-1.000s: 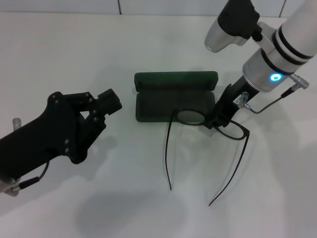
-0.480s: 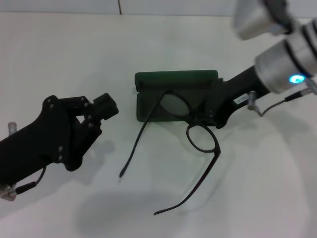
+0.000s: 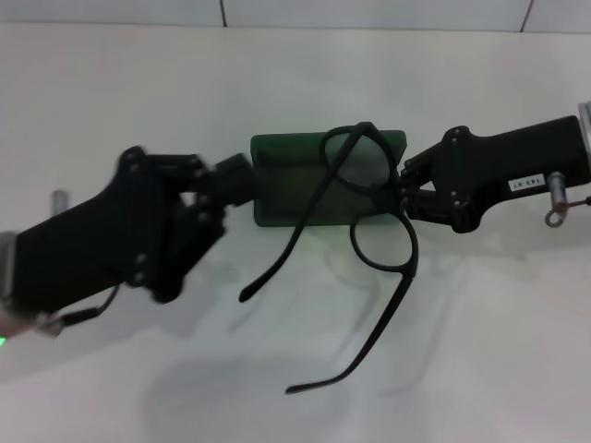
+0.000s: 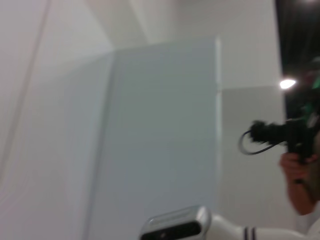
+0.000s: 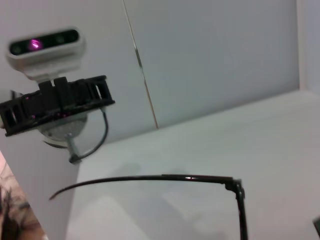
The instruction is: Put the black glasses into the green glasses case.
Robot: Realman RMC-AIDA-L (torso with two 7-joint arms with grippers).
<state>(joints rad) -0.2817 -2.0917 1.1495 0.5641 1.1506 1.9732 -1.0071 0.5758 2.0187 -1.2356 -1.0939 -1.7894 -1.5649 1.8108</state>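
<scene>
On the tabletop (image 3: 305, 83): the green glasses case (image 3: 277, 171) lies open between the two claws, its lid nearer the far edge.
Right claw (image 3: 399, 191): comes in level from the right side, tips at the case's right end; pressed together on the black glasses (image 3: 379, 235) at the frame's bridge.
Black glasses, position: hanging from the right claw, tilted; one lens ring (image 3: 349, 159) sits over the case, the other ring (image 3: 383, 242) lies on the near side of the claw tips, off the case.
Temple arms: both unfolded. One runs from the case down toward the left claw's side; the other sweeps from the near ring away toward the front of the tabletop.
Left claw (image 3: 235, 185): high on the opposite side of the case from the right claw, tips just beside the case's left end; closed, not touching the case.
Right wrist view: one temple arm (image 5: 150, 178) crosses the picture above the tabletop; the left arm's wrist camera (image 5: 45, 47) shows beyond it.
Left wrist view: points at a wall; nothing of the task visible.
</scene>
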